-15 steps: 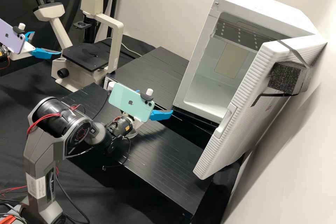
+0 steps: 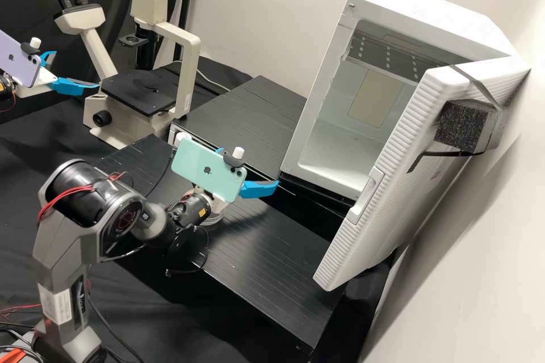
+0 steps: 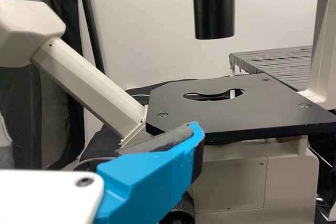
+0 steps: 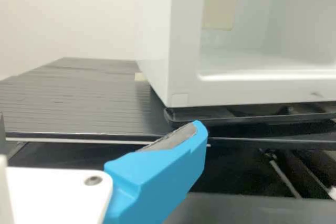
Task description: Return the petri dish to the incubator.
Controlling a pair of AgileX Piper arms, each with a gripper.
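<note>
– How do your hands stand?

– My right gripper [image 2: 250,168] is released, its blue fingers spread well apart, in front of the open incubator [image 2: 448,8]. In the high view a phone [image 2: 198,167] on it hides part of one finger

– And the left?

– My left gripper [image 2: 76,70] is released too, fingers parted beside the microscope [image 2: 181,45]. One fingertip is close to the black stage [image 2: 139,88]; whether it touches, I cannot tell

– Where is the petri dish?

– I see a clear round thing [image 2: 216,219], probably the dish, on the black platform [image 2: 284,261], partly hidden behind my right wrist
</note>
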